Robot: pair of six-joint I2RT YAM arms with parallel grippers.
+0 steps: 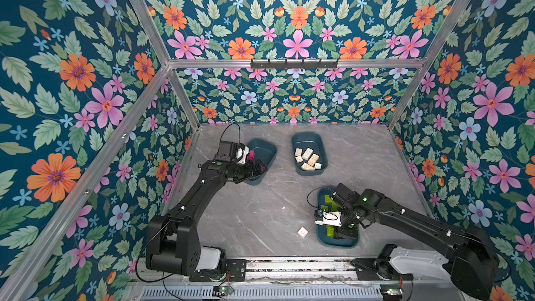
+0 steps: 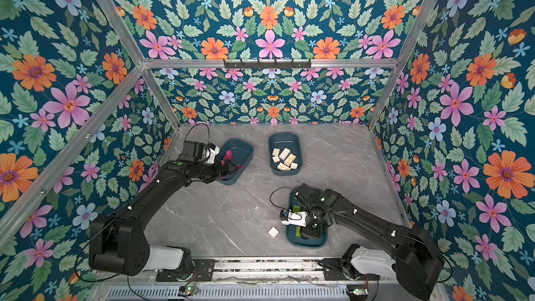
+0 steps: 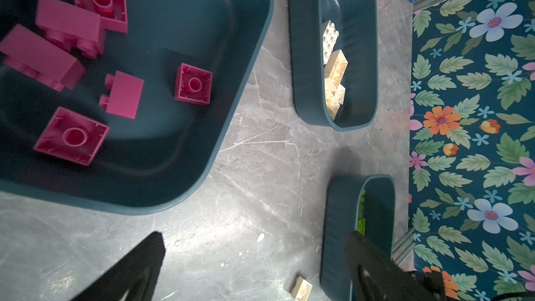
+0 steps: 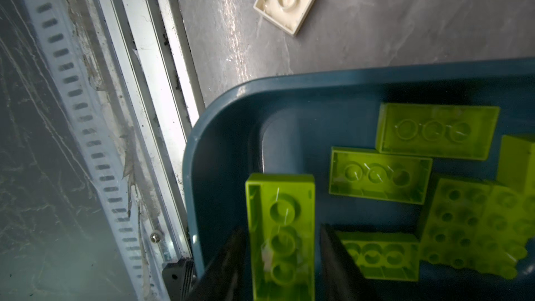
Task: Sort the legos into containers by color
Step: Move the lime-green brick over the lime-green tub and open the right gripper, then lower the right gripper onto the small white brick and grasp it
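Observation:
Three dark teal containers stand on the grey table. The far left one holds several magenta legos. Cream legos fill the far middle tub. The near right tub holds lime green legos. My right gripper is down in that tub, open, with an oblong green lego between its jaws and a thin gap on one side. My left gripper hangs open and empty by the pink tub. One cream lego lies upside down on the table.
The metal rail at the table's front edge runs close beside the green tub. Flowered walls enclose the table on three sides. Open grey tabletop lies between the three tubs.

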